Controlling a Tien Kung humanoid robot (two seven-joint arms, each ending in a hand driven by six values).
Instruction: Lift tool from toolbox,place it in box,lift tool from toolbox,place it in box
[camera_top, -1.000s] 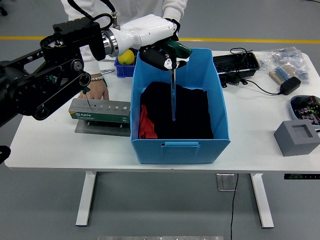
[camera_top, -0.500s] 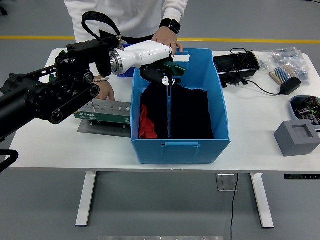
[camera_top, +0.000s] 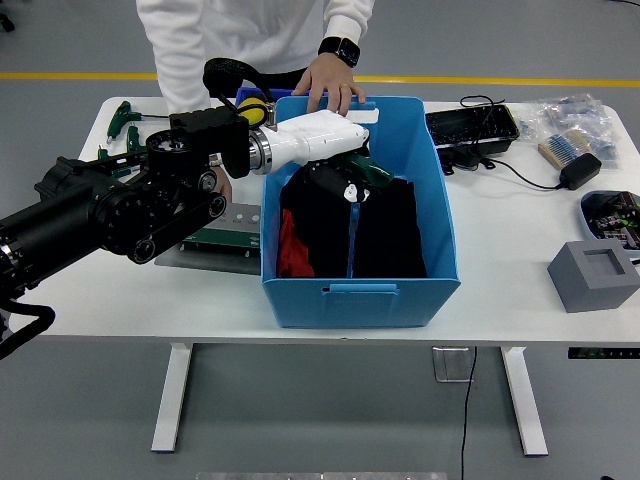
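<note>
My left hand (camera_top: 340, 178) reaches from the left into the blue box (camera_top: 440, 240). Its fingers are shut on a green-handled screwdriver (camera_top: 352, 225), whose shaft points down onto the black cloth (camera_top: 390, 235) inside the box. The grey and green toolbox (camera_top: 225, 232) lies on a grey plate left of the box, mostly hidden by my left arm. A person stands at the far side with one hand (camera_top: 328, 80) on the box's far rim. My right arm is out of view.
Green tools (camera_top: 122, 120) lie at the table's far left. A red cloth (camera_top: 287, 248) shows in the box's left side. A black tray (camera_top: 472, 127), cables and an adapter (camera_top: 578, 170) lie to the right. A grey block (camera_top: 593, 274) stands at the right edge.
My left hand has sunk lower into the box with the screwdriver, and my arm has swung down and right over the toolbox. The person's hand came to rest on the box's rim.
</note>
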